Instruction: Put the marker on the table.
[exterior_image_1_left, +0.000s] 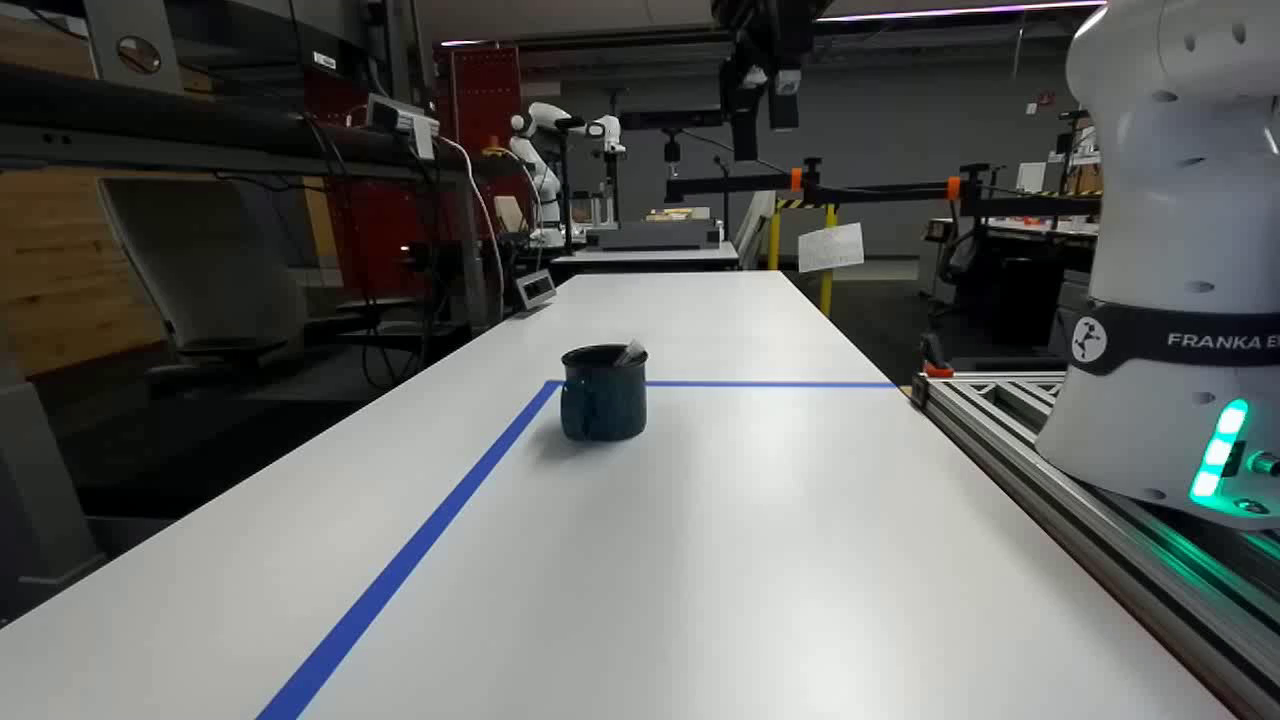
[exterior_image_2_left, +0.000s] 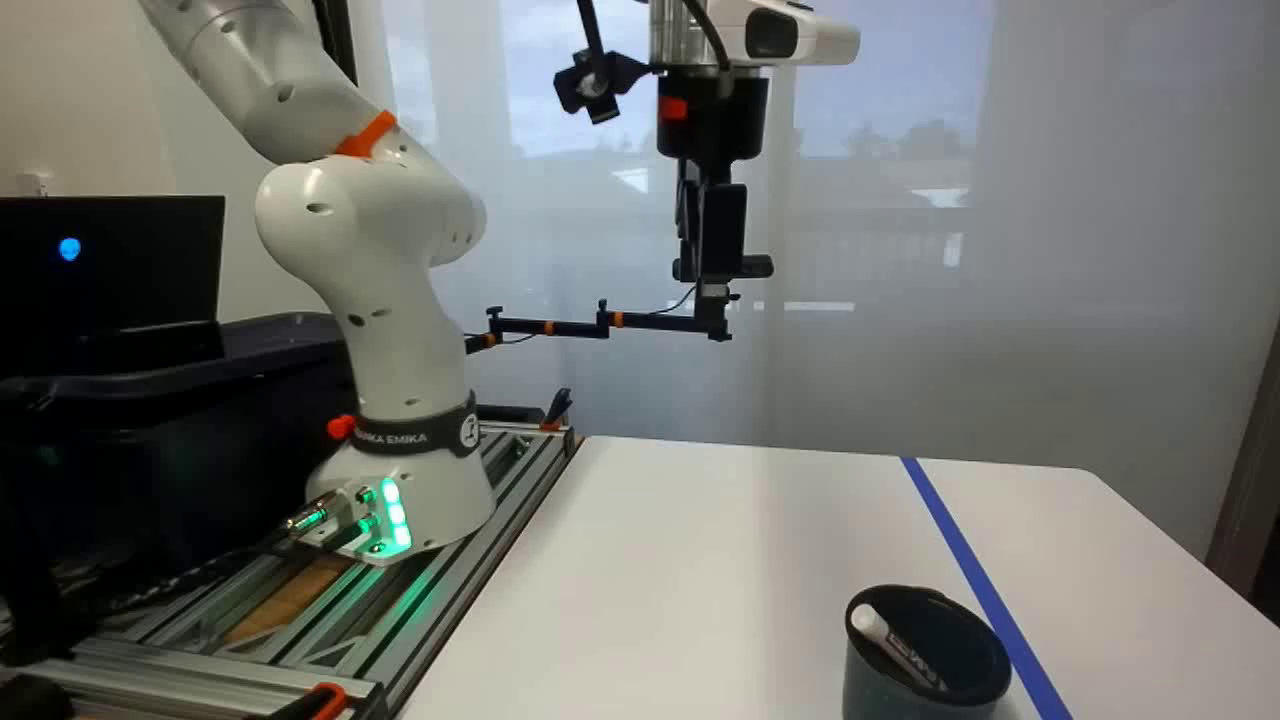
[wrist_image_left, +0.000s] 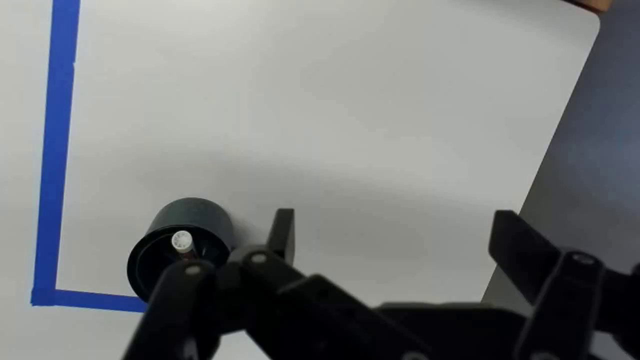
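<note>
The marker (exterior_image_2_left: 895, 645) is whitish with dark lettering. It leans inside a dark blue-green cup (exterior_image_2_left: 870, 690), its white end near the rim. It also shows in an exterior view (exterior_image_1_left: 632, 352) and in the wrist view (wrist_image_left: 182, 241); its lower part is hidden in the cup. The cup stands upright on the white table (exterior_image_1_left: 760, 540), also seen in the wrist view (wrist_image_left: 350, 90). My gripper (wrist_image_left: 395, 220) is open and empty, its fingers wide apart. In both exterior views it hangs high above the table (exterior_image_1_left: 763, 125). In the wrist view the cup lies left of the fingers, partly covered by the left one.
Blue tape lines (exterior_image_1_left: 420, 545) mark the table, with a tape corner near the cup. A metal rail (exterior_image_1_left: 1060, 530) runs along the table edge by the robot base. A black jointed boom (exterior_image_2_left: 560, 328) with orange clips stands beyond the table. A small grey device (exterior_image_1_left: 535, 290) sits at the far edge.
</note>
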